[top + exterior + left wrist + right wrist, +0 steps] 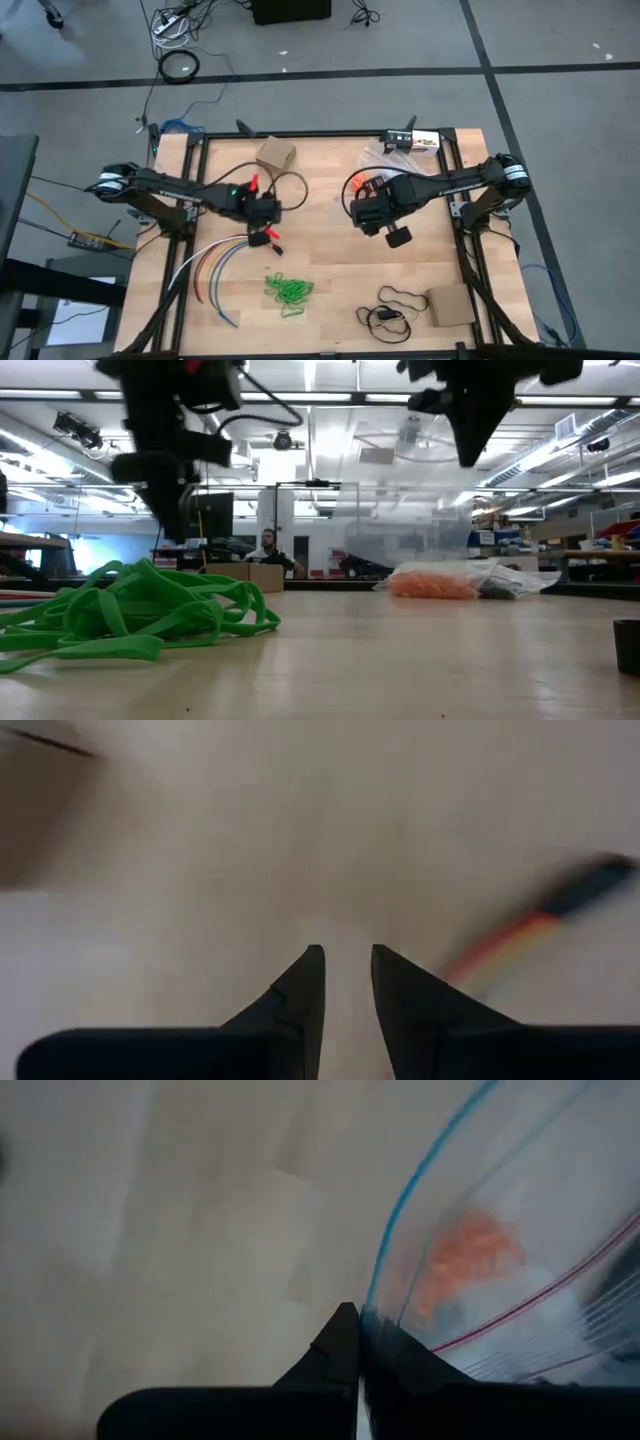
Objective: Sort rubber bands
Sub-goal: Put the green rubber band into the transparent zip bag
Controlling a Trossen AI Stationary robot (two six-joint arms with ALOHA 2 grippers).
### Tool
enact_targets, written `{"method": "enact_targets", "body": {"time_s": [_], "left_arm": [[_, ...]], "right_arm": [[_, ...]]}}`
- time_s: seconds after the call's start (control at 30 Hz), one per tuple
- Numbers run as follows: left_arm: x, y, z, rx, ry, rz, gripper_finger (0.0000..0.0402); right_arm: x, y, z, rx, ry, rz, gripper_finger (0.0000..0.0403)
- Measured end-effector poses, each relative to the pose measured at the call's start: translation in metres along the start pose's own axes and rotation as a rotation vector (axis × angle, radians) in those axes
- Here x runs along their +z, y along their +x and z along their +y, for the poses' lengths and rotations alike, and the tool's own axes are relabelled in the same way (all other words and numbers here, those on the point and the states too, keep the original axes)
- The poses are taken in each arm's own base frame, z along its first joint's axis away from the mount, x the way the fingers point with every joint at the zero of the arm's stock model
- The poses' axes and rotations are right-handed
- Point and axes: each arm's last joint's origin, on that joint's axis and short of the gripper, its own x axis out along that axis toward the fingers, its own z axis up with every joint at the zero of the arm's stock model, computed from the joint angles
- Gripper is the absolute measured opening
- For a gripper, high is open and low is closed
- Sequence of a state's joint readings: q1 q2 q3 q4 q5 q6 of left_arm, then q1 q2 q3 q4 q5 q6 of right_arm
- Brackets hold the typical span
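Observation:
A heap of bright green rubber bands (288, 290) (130, 615) lies on the wooden table near its front edge. Orange rubber bands (432, 584) sit inside a clear zip bag (378, 165) (500, 1270) at the far middle of the table. My right gripper (366, 202) (358, 1312) is above the bag's near side, pointing down and shut on the bag. My left gripper (262, 222) (348, 952) hangs over bare table left of centre, above the ends of some coloured cables (560, 905). It is slightly open, with nothing between its fingers. My right gripper pinches the zip bag's edge at the blue seal line (374, 1298) between its two shut fingers, coming from above and pointing down. The clear plastic rises from the table toward the fingers. The bag's part with the orange bands (465, 1255) rests on the table.
Long curved coloured cables (215, 265) lie at the front left. A small cardboard box (275, 155) stands at the far left, and another (450, 305) at the front right beside a thin black cord (392, 308). A person (268, 548) sits in the room beyond the table.

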State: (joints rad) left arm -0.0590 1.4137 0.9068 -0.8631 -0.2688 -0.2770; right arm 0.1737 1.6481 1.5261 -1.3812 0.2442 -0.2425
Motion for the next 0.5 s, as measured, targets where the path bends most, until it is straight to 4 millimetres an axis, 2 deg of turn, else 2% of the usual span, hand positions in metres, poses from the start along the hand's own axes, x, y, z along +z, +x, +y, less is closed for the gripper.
{"method": "enact_targets", "body": {"time_s": [0.13, 0.27, 0.37, 0.5], "left_arm": [[-0.022, 0.005, -0.025, -0.217, -0.032, -0.097, 0.0092], [-0.035, 0.007, -0.057, -0.416, 0.079, -0.265, 0.0092], [-0.051, 0.014, -0.075, -0.461, 0.202, -0.302, 0.0092], [-0.066, 0.027, -0.084, -0.492, 0.199, -0.306, 0.0092]], "right_arm": [[0.006, -0.003, 0.001, 0.06, -0.017, -0.076, 0.0], [0.017, 0.008, 0.002, 0.081, -0.014, -0.186, 0.0], [0.022, 0.014, 0.003, 0.083, -0.005, -0.232, 0.0], [0.025, 0.02, 0.004, 0.082, 0.021, -0.264, 0.0]]}}
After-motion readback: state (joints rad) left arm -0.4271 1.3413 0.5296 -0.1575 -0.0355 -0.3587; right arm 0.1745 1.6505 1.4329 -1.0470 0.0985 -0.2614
